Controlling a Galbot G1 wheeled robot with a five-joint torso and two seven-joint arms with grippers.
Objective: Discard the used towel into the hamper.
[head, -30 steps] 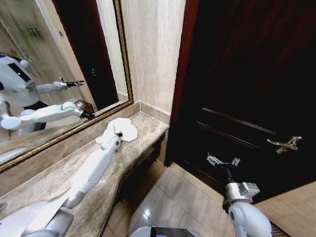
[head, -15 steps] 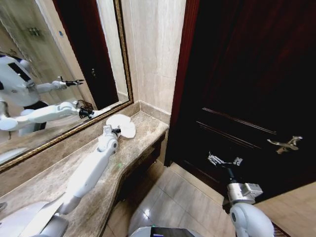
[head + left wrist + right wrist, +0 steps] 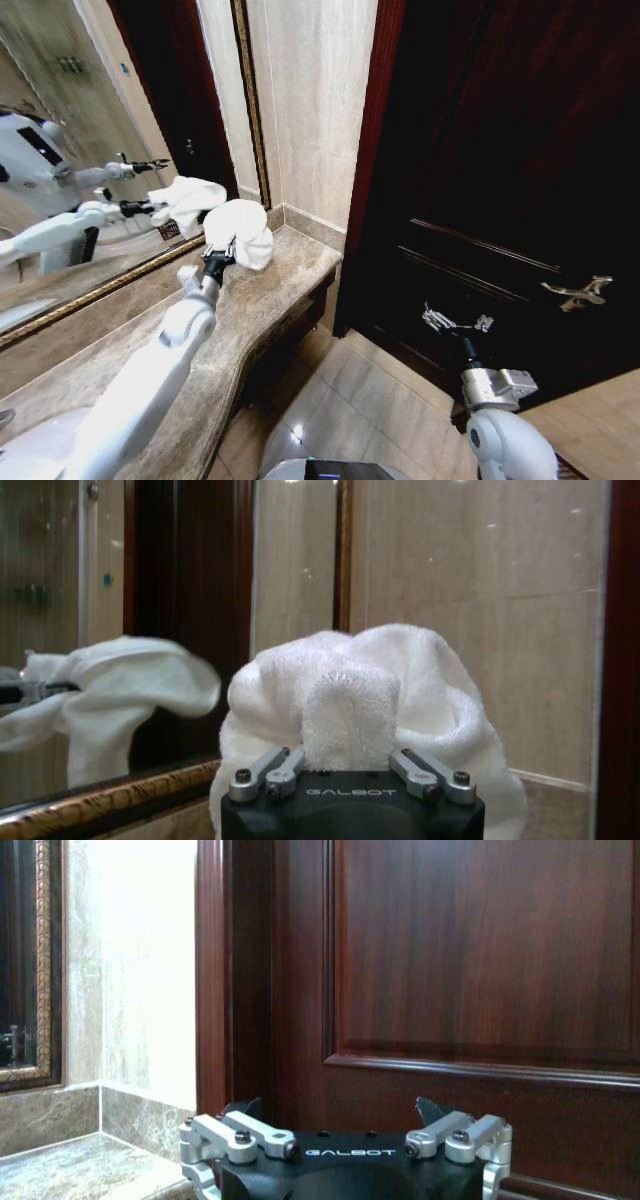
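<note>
Left gripper (image 3: 222,252) we found pinching the towel (image 3: 243,228), which had been raised clear of the counter (image 3: 290,262) since a second before. Right gripper (image 3: 455,326) hung spread by the door (image 3: 500,150). Pickup judged complete.

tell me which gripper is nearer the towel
Left. The left gripper is shut on the towel, holding it above the counter. The right gripper hangs open well off to the side, by the door.
</note>
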